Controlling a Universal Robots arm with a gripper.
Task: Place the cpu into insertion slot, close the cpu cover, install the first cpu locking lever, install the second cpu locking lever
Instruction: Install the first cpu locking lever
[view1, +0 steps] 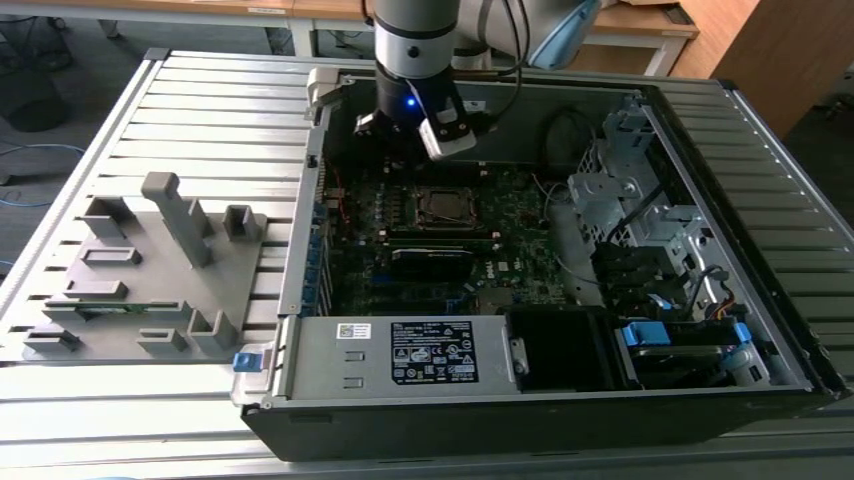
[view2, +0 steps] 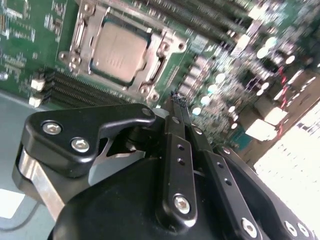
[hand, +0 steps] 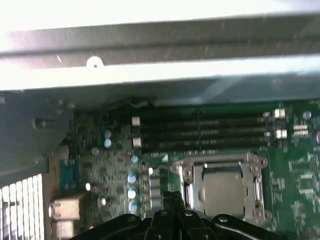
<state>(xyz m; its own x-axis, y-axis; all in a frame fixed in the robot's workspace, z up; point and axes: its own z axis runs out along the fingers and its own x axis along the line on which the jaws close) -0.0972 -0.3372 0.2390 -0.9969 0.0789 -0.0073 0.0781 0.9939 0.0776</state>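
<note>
The cpu (view2: 117, 50) lies in the insertion slot (view1: 441, 207), its dull silver top showing. The cpu cover (view2: 162, 40) lies flat around it as a silvery frame. In the first wrist view the cpu (hand: 224, 192) and the cpu cover (hand: 250, 162) show the same way, with thin metal bars along two sides of the frame. My gripper (view2: 176, 98) hangs above the board just beside the socket, apart from it. Its black fingers (view2: 178, 145) meet at the tips with nothing between them. The gripper (hand: 170, 197) stands at the socket's edge. The arm (view1: 414, 60) reaches down into the back of the open case.
Memory slots (hand: 200, 130) run beside the socket, below the case wall (hand: 150, 75). The power supply box (view1: 427, 355) fills the case's front. A drive cage (view1: 627, 190) stands at the exterior view's right. A grey fixture plate (view1: 147, 270) lies outside the case at the exterior view's left.
</note>
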